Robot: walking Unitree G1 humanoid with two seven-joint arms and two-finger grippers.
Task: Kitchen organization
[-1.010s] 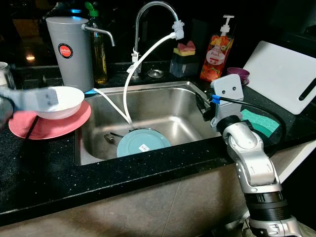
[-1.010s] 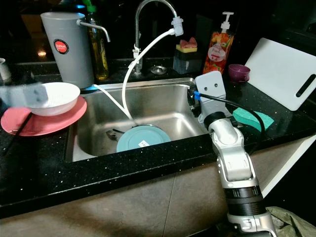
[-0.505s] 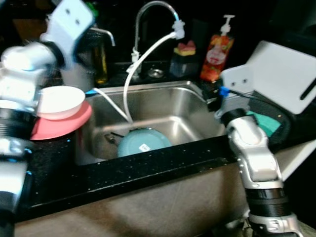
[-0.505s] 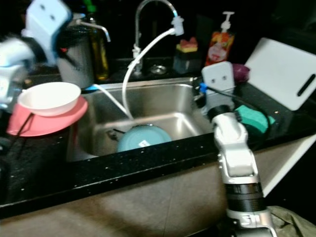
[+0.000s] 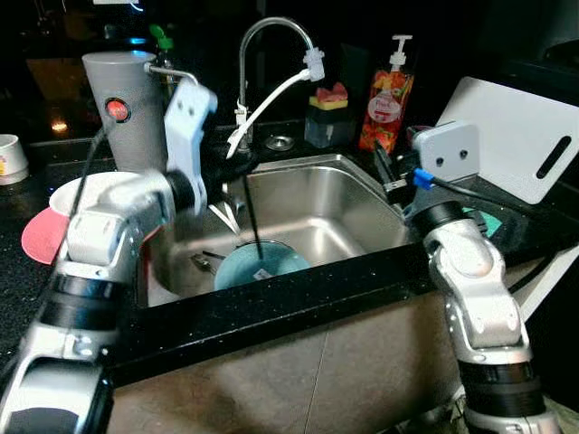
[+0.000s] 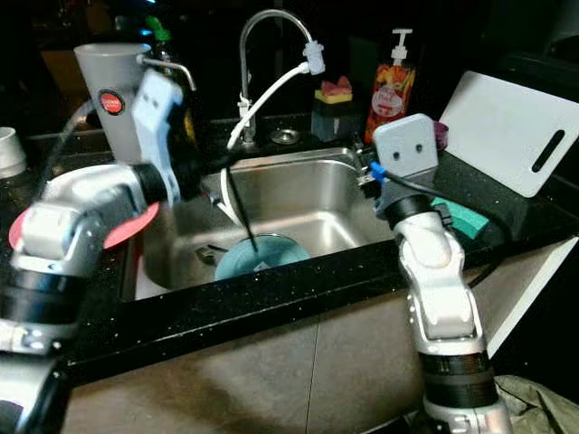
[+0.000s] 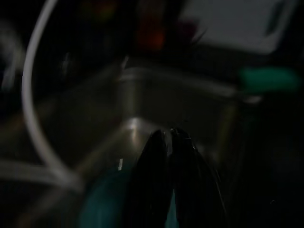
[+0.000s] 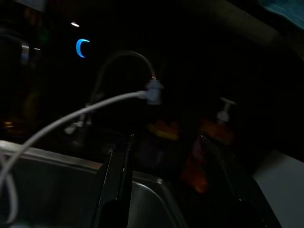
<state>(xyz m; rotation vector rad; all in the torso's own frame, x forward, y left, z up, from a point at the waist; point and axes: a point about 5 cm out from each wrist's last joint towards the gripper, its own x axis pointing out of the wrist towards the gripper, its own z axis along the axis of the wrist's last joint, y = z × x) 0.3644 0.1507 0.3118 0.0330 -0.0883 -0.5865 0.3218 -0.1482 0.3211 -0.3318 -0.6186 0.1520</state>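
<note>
Stainless sink (image 5: 362,194) set into black tabletop (image 5: 271,303); basin open toward its right half. Teal plate (image 5: 258,265) lies flat on the basin floor, near-left of centre, round, so no long axis readable; a utensil (image 5: 201,260) touches its left edge.

Left end effector (image 7: 170,142) reaches over the sink's left rim, fingers pressed together, pointing level rightward over the basin above the plate.

Right end effector (image 8: 166,156) at the sink's far-right corner, fingers spread, holding nothing.

White hose (image 5: 271,95) runs from faucet (image 5: 271,36) down into the basin's left side. White bowl (image 5: 77,190) on pink plate (image 5: 41,237), left tabletop. White cutting board (image 5: 520,140) far right.
</note>
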